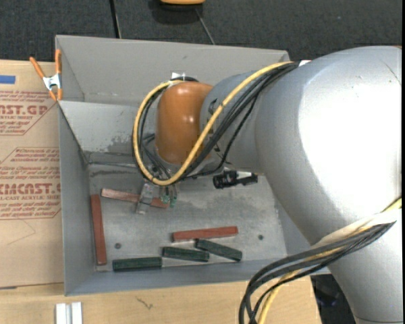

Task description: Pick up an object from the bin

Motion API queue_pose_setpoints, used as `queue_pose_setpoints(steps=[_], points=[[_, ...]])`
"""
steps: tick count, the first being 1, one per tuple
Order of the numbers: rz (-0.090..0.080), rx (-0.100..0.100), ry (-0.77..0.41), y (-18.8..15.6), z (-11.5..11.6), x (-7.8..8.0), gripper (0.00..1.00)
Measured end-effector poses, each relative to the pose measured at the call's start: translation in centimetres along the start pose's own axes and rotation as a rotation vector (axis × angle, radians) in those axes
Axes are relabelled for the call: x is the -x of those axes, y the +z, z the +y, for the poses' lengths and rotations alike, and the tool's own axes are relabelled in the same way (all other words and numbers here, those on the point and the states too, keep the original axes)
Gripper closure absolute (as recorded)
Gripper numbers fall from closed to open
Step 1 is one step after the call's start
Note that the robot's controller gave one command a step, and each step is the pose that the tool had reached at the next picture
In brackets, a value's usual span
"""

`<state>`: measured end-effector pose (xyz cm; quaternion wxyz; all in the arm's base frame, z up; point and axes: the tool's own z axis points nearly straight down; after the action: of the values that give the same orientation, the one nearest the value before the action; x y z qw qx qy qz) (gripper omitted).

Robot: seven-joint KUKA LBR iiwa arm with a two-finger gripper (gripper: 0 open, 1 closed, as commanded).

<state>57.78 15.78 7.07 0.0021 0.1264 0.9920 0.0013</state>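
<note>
By the bin's (74,201) left wall lies a long red-brown stick (98,229). Just right of it, the gripper (148,202) is down at the right end of a shorter brown stick (121,195) on the floor; open or closed, I can't tell. Further right, near the front wall, lie three dark green sticks (185,254) and a red stick (204,233).

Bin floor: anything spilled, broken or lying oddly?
Nothing stands out. The red sticks and dark green sticks lie flat in the bin, none visibly broken; the gripper sits at the end of one reddish stick.
</note>
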Motion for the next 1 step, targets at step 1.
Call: queue_pose_setpoints(steps=[1], points=[[0.0, 0.0, 0.0, 0.0, 0.0, 0.0, 1.0]])
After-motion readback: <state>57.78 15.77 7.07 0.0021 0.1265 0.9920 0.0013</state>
